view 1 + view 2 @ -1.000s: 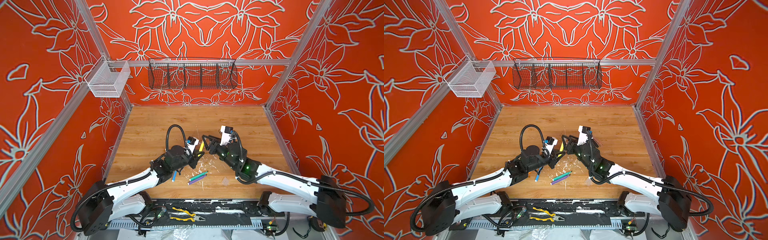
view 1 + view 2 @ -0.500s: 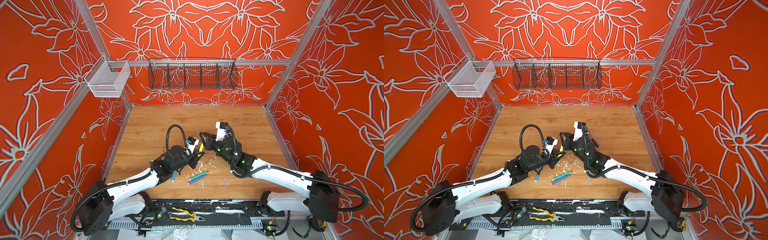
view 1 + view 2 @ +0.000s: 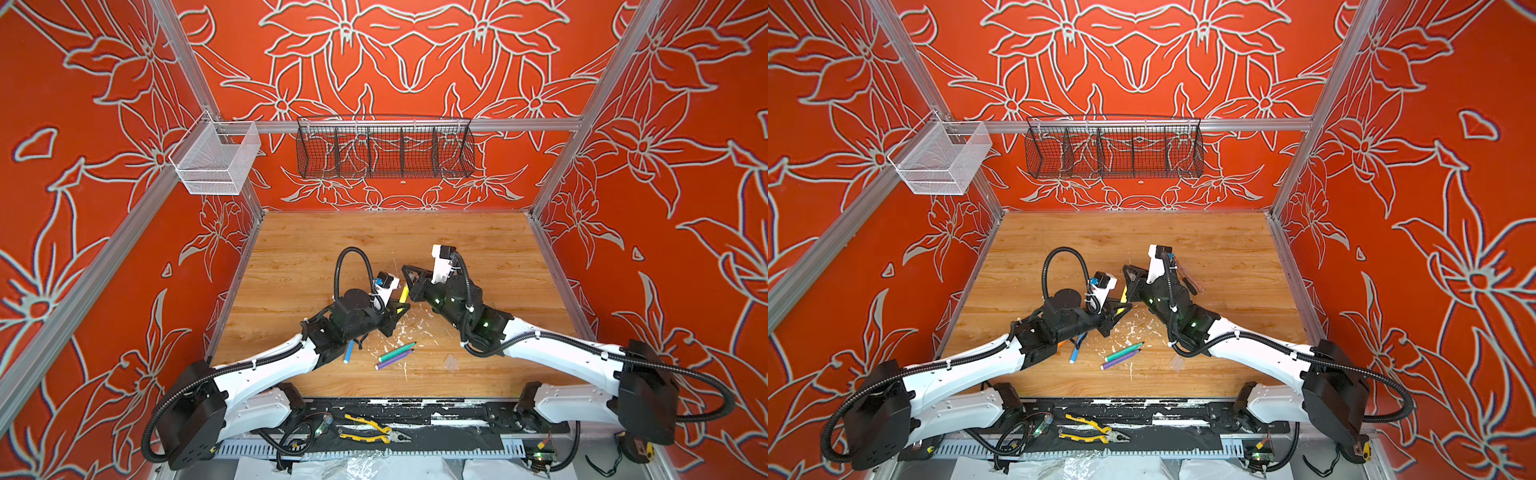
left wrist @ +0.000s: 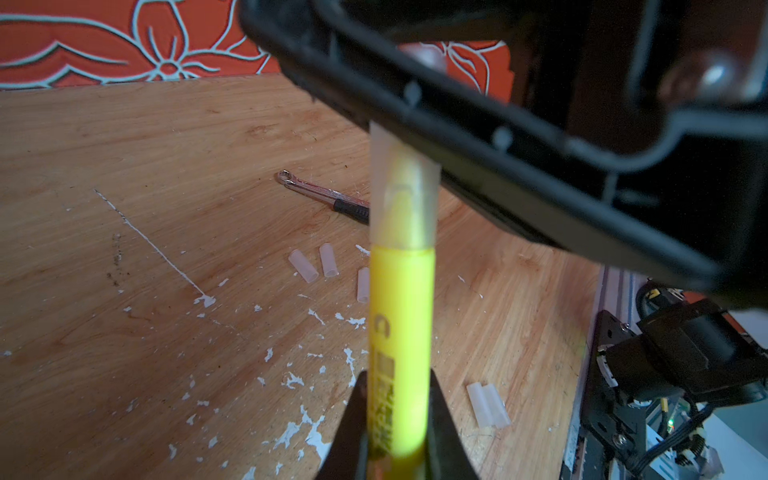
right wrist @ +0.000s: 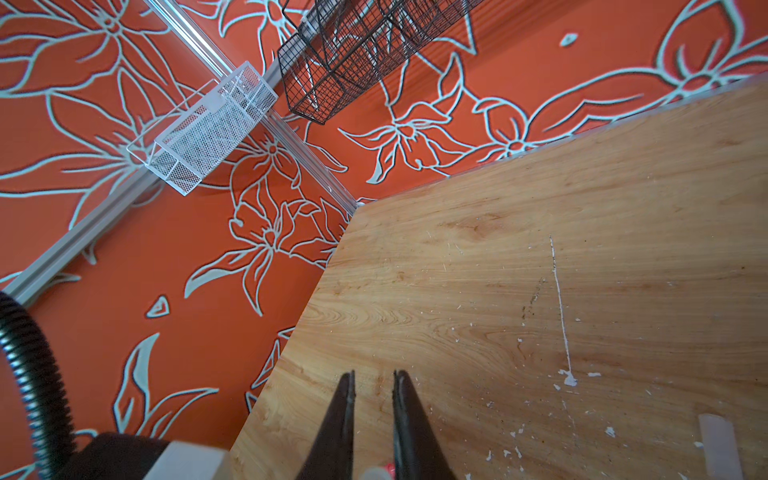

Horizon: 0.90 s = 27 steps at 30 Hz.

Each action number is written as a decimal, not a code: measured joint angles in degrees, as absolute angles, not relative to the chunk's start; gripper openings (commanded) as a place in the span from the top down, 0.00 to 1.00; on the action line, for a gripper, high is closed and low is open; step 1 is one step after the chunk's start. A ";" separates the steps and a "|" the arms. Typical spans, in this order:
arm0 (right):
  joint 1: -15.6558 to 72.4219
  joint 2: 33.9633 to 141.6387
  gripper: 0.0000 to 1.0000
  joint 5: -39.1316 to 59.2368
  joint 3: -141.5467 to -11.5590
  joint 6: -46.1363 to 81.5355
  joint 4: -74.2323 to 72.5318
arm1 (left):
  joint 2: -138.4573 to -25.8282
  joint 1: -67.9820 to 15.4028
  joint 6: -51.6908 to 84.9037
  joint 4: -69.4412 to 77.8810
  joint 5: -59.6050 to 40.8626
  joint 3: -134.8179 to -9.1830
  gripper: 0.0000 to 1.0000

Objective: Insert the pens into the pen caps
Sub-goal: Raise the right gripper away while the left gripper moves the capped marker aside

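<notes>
Above the table (image 3: 332,241), the left gripper (image 4: 397,386) clenches the yellow pen (image 4: 401,316), its clear cap (image 4: 405,208) pinched by the right gripper (image 5: 374,378).

**A:** L arm (image 3: 266,365)?
**B:** Low, reaching fwd to mid-table, elbow bent. L gripper (image 3: 398,309) clamped on pen (image 4: 401,316), fingers nearly level.
**A:** R arm (image 3: 557,349)?
**B:** Comes in from the right, wrist raised. R gripper (image 5: 372,376) sits just beside the L one, fingers pointing toward back-left, pinched on cap (image 4: 405,195) partway along. Narrow slit btwn the tips.
</notes>
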<state>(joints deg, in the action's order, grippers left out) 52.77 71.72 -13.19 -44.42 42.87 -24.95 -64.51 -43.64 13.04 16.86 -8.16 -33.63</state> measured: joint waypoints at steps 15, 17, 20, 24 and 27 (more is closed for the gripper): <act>54.65 66.74 1.00 -19.77 -43.18 42.72 -27.73 | -66.37 -42.39 9.61 4.82 -13.06 -45.28 1.00; 54.83 66.92 1.00 -20.75 -43.16 42.94 -28.08 | -67.16 -41.65 9.15 3.92 -14.44 -46.30 1.00; 54.85 67.16 1.00 -22.22 -42.83 43.46 -28.91 | -69.06 -40.38 8.60 2.39 -17.12 -48.42 1.00; 55.37 67.13 1.00 -24.86 -42.26 43.68 -29.43 | -71.40 -39.24 8.32 2.04 -20.53 -50.17 1.00; 55.77 66.72 0.90 -26.17 -42.26 43.77 -28.49 | -71.90 -38.65 8.05 2.04 -22.68 -50.35 1.00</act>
<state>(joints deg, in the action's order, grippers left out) 55.77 66.72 -26.17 -42.26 43.77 -28.49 -71.90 -38.65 8.05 2.04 -22.68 -50.35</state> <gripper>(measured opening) 0.170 0.145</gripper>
